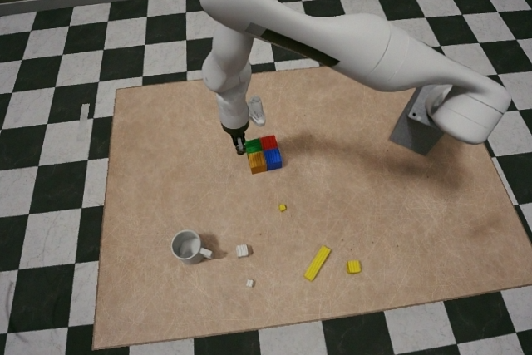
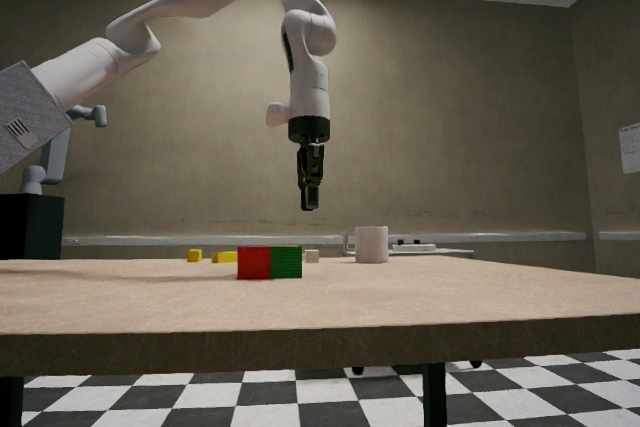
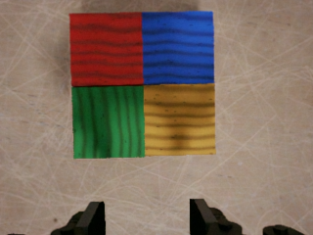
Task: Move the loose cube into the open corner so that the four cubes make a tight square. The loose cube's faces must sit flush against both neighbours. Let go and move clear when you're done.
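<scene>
Four cubes stand together in a two-by-two square on the table: a red cube, a blue cube, a green cube and an orange-yellow cube. In the wrist view a thin dark seam shows between red and green; the other joints look closed and the outer sides nearly line up. My gripper is partly open and empty, above the table beside the green and orange-yellow cubes. In the exterior view the red and green cubes hide the other two.
A grey-white mug stands at the front left. Near it are a white block and a smaller white block. A yellow bar, a yellow block and a tiny yellow block lie in front of the square.
</scene>
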Controlling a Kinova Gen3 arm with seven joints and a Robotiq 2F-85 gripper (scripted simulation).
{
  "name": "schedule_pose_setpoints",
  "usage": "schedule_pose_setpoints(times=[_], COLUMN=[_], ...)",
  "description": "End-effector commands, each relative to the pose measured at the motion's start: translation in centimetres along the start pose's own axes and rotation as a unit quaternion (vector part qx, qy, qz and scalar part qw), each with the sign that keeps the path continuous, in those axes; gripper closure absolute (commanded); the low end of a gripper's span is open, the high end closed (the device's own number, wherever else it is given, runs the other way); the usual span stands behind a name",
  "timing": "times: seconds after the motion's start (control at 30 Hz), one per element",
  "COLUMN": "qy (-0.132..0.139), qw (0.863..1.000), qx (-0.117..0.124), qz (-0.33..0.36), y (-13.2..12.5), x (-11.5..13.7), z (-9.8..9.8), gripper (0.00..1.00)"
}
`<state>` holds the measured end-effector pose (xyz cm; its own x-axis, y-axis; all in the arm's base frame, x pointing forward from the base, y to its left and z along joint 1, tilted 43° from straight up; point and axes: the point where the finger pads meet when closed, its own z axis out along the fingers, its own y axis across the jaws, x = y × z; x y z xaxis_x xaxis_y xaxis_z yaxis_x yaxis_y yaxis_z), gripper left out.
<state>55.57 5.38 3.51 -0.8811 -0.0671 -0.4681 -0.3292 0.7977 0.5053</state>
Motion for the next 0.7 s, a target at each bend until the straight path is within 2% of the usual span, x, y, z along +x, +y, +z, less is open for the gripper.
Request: schedule_pose_setpoints(times=[0.0, 0.33, 0.67], qy=[-0.001, 0.000, 0.000], qw=[1.000, 1.000, 1.000], qx=[0.001, 0.001, 0.001], qz=[0.000, 0.000, 0.000], y=[-0.1, -0.1, -0.1], x=[0.0, 0.0, 0.0], z=[-0.1, 0.4, 2.1], gripper=[0.48, 0.48, 0.48])
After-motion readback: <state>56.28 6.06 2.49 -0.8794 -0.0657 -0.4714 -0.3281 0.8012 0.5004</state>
